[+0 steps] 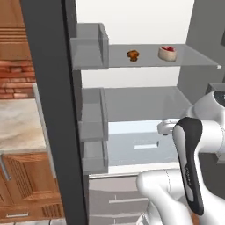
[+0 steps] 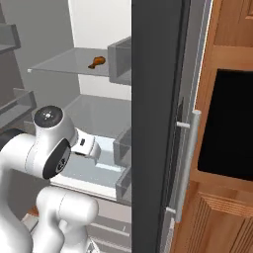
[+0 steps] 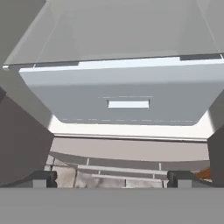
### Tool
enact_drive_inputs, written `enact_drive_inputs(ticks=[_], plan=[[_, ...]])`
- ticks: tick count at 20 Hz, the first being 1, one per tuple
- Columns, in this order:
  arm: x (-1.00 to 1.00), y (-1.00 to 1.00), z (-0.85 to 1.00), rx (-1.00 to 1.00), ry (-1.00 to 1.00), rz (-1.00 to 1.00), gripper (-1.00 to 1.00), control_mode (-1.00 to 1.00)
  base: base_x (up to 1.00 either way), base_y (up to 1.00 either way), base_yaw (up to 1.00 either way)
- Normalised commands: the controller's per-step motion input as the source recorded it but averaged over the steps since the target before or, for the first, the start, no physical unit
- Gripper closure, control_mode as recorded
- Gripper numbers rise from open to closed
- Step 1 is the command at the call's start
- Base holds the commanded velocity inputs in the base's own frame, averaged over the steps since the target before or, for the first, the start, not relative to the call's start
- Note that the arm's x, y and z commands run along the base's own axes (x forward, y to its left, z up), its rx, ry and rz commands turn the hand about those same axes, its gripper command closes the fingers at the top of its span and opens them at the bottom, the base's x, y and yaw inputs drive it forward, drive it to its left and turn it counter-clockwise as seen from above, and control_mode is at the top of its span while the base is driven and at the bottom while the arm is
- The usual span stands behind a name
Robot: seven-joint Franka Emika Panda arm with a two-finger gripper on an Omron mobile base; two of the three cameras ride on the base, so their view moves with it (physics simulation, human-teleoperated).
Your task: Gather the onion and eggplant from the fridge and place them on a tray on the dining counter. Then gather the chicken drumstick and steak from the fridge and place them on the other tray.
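The fridge stands open, its doors swung wide; the chicken drumstick and the steak lie on the top shelf, near each other but apart, the steak at about 3 o'clock of the drumstick in the left base view; in the right base view the drumstick shows alone, just left of the door bins. The end effector hangs well below them, facing the pale crisper drawer at about 12 o'clock in the hand view; its fingertips stand at full spread with nothing between them.

The likely trouble is the climb: the arm must rise past the middle shelf to the top one, and a wrist lifted too close in could catch a glass front edge; the open door at 9 o'clock also crowds the elbow. The drumstick looks rounded, so a pinch off its middle may roll it away; the steak is thick and chunky, and fingers coming down steeply may strike the shelf first.
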Motion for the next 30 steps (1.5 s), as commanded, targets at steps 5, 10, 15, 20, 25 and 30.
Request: enact_drive_inputs(ticks=[5,10,15,20,25,30], plan=[[0.0,0.0,0.0,0.0,0.0,0.0,-1.0,1.0,0.83,0.19,-0.37],[0.0,0.0,0.0,0.0,0.0,0.0,-1.0,1.0,0.84,0.24,-0.27],[0.0,0.0,0.0,0.0,0.0,0.0,-1.0,1.0,0.98,0.32,-0.15],[0.0,0.0,0.0,0.0,0.0,0.0,-1.0,1.0,1.0,0.22,-0.03],[0.0,0.0,0.0,0.0,0.0,0.0,-1.0,1.0,0.95,0.25,-0.07],[0.39,0.0,0.91,-0.2,-0.07,0.0,-1.0,-1.0,0.0,0.0,0.0]])
